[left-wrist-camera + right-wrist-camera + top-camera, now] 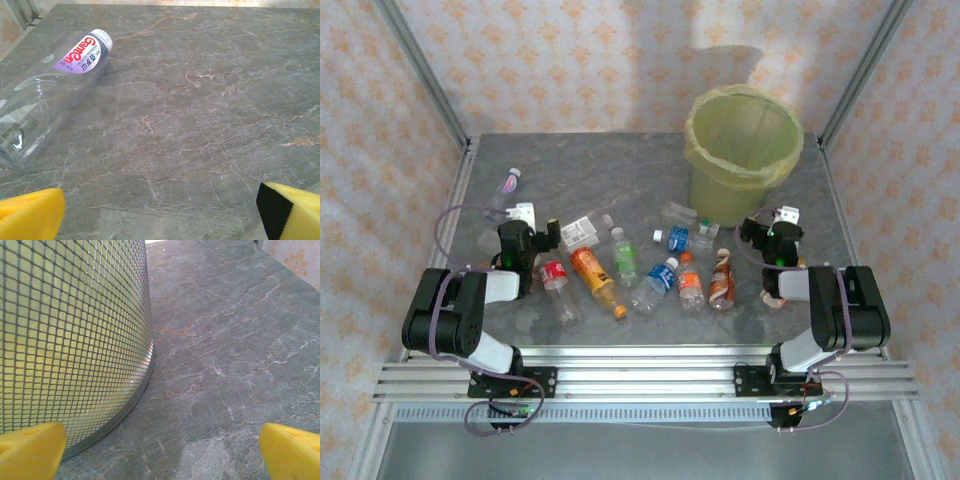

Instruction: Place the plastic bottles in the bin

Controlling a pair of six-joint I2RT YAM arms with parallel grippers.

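Several plastic bottles (623, 262) lie on their sides in a loose row across the middle of the grey marble table (580, 165). Among them are a red-labelled one (553, 276), an orange one (594, 273) and a blue-labelled one (661, 278). One clear bottle with a purple label (507, 183) (55, 95) lies apart at the far left, ahead and left of my left gripper (525, 222) (160, 220). That gripper is open over bare table. The bin (742, 150) (75, 340), a mesh wall lined yellow-green, stands at the far right. My right gripper (780, 226) (160, 455) is open just beside its base.
Metal frame posts (425, 75) and patterned walls close in the table at the back and sides. A rail (640, 380) carrying both arm bases runs along the near edge. Bare marble lies between the lone bottle and the bin.
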